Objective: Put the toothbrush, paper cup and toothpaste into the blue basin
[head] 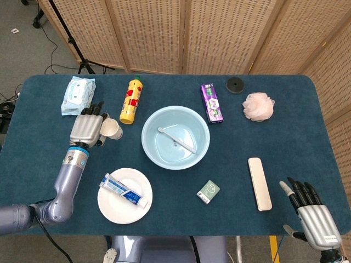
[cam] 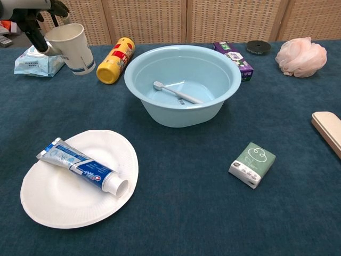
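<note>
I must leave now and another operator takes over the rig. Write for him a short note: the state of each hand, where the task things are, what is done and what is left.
Left hand: holds the paper cup, lifted off the table, left of the blue basin.
Right hand: open, holds nothing, at the near right corner of the table.
Toothbrush: lies inside the basin. Done.
Toothpaste: lies on the white plate, in front of the basin to its left. Not yet moved.
Left: bring the cup over the basin and put it in, then pick the toothpaste off the plate and put it in too.
</note>
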Controlling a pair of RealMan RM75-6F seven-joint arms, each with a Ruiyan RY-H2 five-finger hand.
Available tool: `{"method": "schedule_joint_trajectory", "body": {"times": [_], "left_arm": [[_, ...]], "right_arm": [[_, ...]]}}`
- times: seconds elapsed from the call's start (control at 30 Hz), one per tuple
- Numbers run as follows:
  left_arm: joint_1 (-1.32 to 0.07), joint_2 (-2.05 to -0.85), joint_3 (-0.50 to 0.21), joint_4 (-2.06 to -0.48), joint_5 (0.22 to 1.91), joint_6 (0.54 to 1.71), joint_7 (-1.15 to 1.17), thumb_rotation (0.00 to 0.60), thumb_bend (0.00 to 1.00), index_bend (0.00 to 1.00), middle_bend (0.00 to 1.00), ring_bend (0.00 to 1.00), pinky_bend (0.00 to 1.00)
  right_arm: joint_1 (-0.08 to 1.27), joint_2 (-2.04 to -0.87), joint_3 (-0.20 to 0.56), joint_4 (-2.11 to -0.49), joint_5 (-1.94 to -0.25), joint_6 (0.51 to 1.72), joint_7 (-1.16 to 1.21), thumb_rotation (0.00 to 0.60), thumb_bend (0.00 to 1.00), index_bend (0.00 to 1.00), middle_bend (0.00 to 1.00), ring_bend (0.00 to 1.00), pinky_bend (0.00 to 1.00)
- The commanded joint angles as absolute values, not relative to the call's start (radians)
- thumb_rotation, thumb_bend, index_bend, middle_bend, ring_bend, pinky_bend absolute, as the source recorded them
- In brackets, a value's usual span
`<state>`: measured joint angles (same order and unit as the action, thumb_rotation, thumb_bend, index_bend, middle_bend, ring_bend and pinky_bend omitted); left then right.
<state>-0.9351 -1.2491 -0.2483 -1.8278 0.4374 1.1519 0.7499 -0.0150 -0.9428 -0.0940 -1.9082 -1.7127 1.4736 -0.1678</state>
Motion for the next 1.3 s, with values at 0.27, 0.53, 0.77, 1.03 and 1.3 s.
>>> {"method": "schedule_joint_trajectory", "body": {"times": [0.27, 0.53, 0.77, 1.03, 1.3], "left_arm": [[-0.990, -1.278, -0.285, -1.924, 0.493, 1.236, 0.781, 0.600, 0.38, 0.44, 0.01, 0.02, 0.14], [-1.045, -1.349, -0.301, -1.939, 0.501, 1.299, 0.841, 0.600, 0.37, 0.44, 0.01, 0.02, 0.14], [-1.106, -1.428, -0.318, -1.920, 0.464, 1.326, 0.906, 0.600, 0.37, 0.44, 0.01, 0.02, 0.14], [-1.183, -1.533, -0.340, -1.861, 0.404, 1.344, 0.979, 0.600, 0.37, 0.44, 0.01, 0.02, 0.14], [-1.241, -1.624, -0.359, -1.779, 0.371, 1.342, 1.017, 0.600, 0.37, 0.44, 0.01, 0.02, 0.14]], "right_arm": [[-0.015, -0.938, -0.096, -1.906, -1.720, 1.477, -0.149, 0.600, 0.10, 0.00, 0.00, 0.00, 0.00], [-0.009, -0.933, -0.102, -1.904, -1.731, 1.468, -0.122, 0.600, 0.10, 0.00, 0.00, 0.00, 0.00], [-0.004, -0.924, -0.111, -1.903, -1.750, 1.465, -0.087, 0.600, 0.10, 0.00, 0.00, 0.00, 0.00], [0.002, -0.907, -0.108, -1.890, -1.741, 1.472, -0.015, 0.600, 0.10, 0.00, 0.00, 0.00, 0.00], [0.010, -0.898, -0.104, -1.874, -1.730, 1.466, 0.034, 0.600, 0.10, 0.00, 0.00, 0.00, 0.00]]}}
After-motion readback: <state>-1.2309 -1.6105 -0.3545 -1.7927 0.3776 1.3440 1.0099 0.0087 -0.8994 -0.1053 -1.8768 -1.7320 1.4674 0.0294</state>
